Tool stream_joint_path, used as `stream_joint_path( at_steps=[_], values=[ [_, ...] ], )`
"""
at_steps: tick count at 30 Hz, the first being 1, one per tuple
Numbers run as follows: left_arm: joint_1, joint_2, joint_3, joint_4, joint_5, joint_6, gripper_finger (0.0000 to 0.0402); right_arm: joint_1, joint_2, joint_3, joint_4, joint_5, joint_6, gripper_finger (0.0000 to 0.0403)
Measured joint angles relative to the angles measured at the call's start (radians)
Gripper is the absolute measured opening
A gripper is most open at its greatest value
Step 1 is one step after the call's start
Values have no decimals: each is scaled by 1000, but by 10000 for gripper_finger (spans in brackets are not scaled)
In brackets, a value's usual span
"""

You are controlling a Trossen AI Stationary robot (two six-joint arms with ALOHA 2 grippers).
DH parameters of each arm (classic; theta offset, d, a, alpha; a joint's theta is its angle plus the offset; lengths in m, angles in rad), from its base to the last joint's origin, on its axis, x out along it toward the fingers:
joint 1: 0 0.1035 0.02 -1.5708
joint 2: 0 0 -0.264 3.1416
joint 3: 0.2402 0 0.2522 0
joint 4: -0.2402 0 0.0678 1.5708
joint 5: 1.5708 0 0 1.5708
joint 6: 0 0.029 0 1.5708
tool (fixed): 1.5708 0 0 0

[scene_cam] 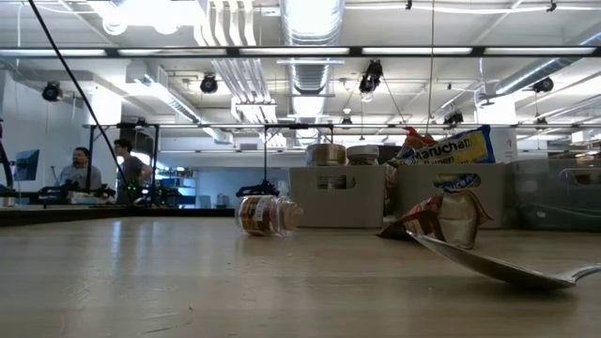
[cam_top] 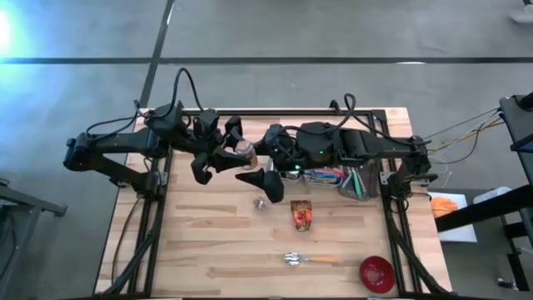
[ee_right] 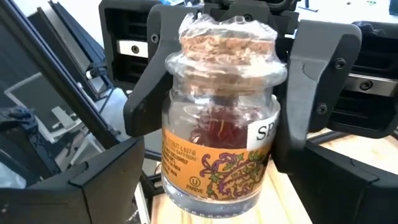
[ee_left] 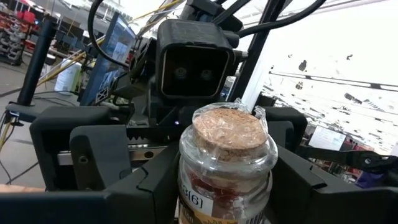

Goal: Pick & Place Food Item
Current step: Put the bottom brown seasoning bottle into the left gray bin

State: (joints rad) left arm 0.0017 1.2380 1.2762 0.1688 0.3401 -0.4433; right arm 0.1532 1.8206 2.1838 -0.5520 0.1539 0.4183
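A small glass jar (ee_right: 217, 124), with a plastic-wrapped cork stopper, an orange label and red strands inside, hangs high over the table's far middle (cam_top: 244, 152). My left gripper (cam_top: 229, 154) reaches in from the table's left and is shut on it. My right gripper (cam_top: 265, 160) faces it from the right. It is open, its own two fingers (ee_right: 93, 186) standing wide on either side of the jar's lower part without touching. Neither the jar nor the grippers show in the low view. My left gripper pinches the jar's glass body (ee_right: 177, 112), just under the shoulder, between its two fingers (ee_right: 146, 99). The fingers come in about level from the table's left. The jar stands upright in the hold, cork up, its base free below the fingers and well clear of the table.
On the table lie a second small jar on its side (cam_top: 261, 202) (scene_cam: 268, 214), a red snack packet (cam_top: 301, 214) (scene_cam: 441, 218), a spoon (cam_top: 312, 259) (scene_cam: 507, 268) and a red round dish (cam_top: 376, 273). Grey bins of packaged food (cam_top: 333, 177) (scene_cam: 343, 192) stand at the far right.
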Motion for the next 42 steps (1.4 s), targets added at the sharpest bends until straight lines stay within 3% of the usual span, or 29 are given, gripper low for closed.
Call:
stream_joint_path(
  at_steps=[12, 16, 22, 26, 42],
  values=[
    [-1, 0, 0, -1, 39, 38, 190, 0, 0, 0, 8, 70, 46, 362],
    [-12, 0, 0, 0, 51, 49, 198, 0, 0, 0, 8, 78, 44, 315],
    [-14, 0, 0, -2, 50, 51, 180, 0, -2, 0, 12, 80, 20, 226],
    [-15, 1, 0, -1, 53, 51, 181, 0, -2, 0, 17, 78, 7, 191],
    [-17, 0, -1, -6, 72, 19, 211, -1, -2, -7, 26, 81, -27, 185]
  ],
)
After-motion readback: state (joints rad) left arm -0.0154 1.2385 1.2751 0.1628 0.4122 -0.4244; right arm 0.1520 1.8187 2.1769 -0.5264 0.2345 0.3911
